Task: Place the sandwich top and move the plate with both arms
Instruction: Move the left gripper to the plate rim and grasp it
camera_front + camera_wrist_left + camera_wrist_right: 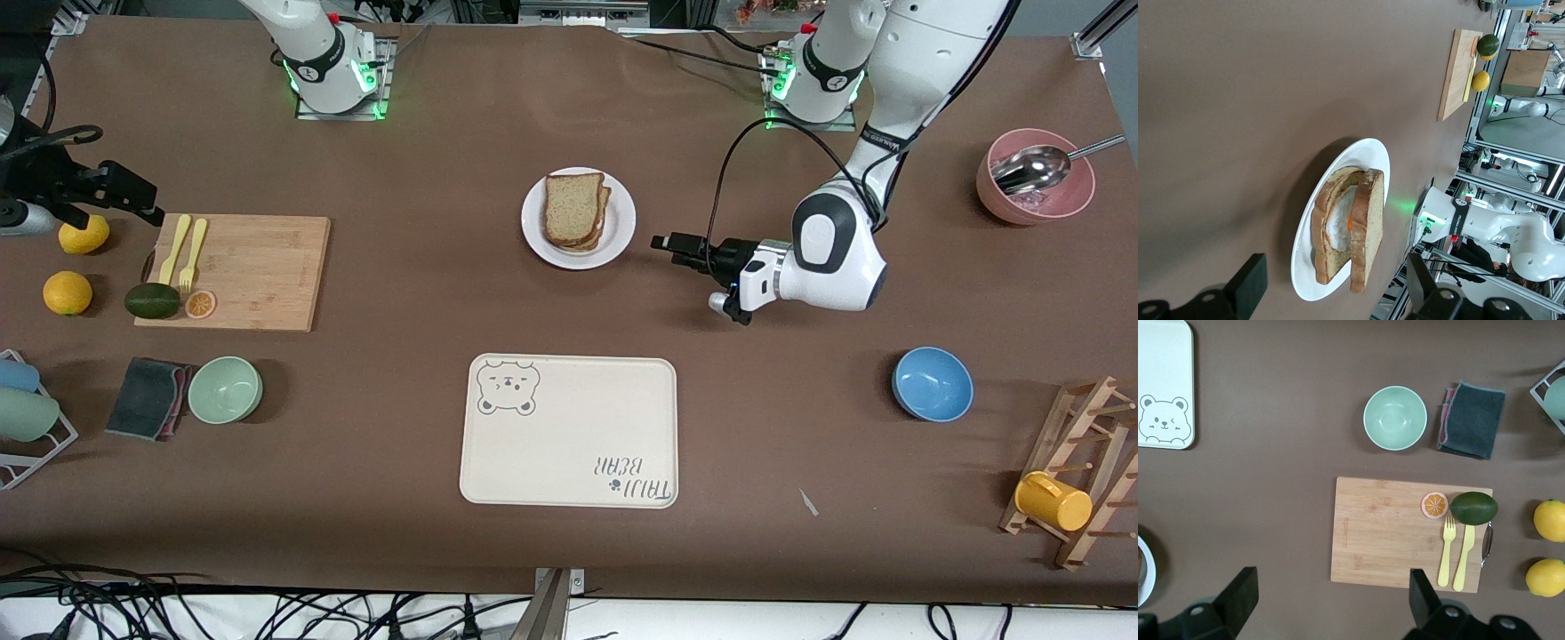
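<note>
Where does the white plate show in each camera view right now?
Front: the plate sits centre, above the bear tray.
Left wrist: lower middle, between the fingers.
Right wrist: only a sliver at the left edge.
Shared landmark: the cutting board.

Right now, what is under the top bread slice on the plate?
Under the top bread slice sits a fried egg on a darker slice, all on the plate. Anything beneath that slice is hidden.
</note>
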### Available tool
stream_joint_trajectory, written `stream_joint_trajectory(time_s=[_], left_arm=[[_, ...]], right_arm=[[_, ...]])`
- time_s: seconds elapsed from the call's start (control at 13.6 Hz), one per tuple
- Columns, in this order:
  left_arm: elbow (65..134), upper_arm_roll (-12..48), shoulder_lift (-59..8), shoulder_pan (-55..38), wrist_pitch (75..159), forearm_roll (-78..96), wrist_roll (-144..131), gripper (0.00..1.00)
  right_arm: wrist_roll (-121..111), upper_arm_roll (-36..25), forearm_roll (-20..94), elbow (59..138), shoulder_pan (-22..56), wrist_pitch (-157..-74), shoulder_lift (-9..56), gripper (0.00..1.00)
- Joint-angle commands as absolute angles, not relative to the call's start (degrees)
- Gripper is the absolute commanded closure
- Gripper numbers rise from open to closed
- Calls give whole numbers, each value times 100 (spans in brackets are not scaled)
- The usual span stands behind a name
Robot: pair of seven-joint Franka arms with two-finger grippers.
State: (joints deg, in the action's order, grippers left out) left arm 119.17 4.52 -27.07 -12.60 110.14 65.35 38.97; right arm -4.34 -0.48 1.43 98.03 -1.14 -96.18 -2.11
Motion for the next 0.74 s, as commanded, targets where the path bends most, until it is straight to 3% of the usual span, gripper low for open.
stream_joint_trajectory(time_s=[0.0,0.37,0.66], left_arm=[[12023,615,-2576,-1423,11388,6724,4210,1],[12839,1010,-2198,-1556,12434,7056,4630,0],[13463,1020,-2206,-1503,12481,8328,6015,0]], right_arm=[[-378,-18,70,9650,-105,-9492,-158,0],[-378,0,79,9650,-97,-9492,-158,0],[-369,0,70,9650,-97,-9492,-158,0]])
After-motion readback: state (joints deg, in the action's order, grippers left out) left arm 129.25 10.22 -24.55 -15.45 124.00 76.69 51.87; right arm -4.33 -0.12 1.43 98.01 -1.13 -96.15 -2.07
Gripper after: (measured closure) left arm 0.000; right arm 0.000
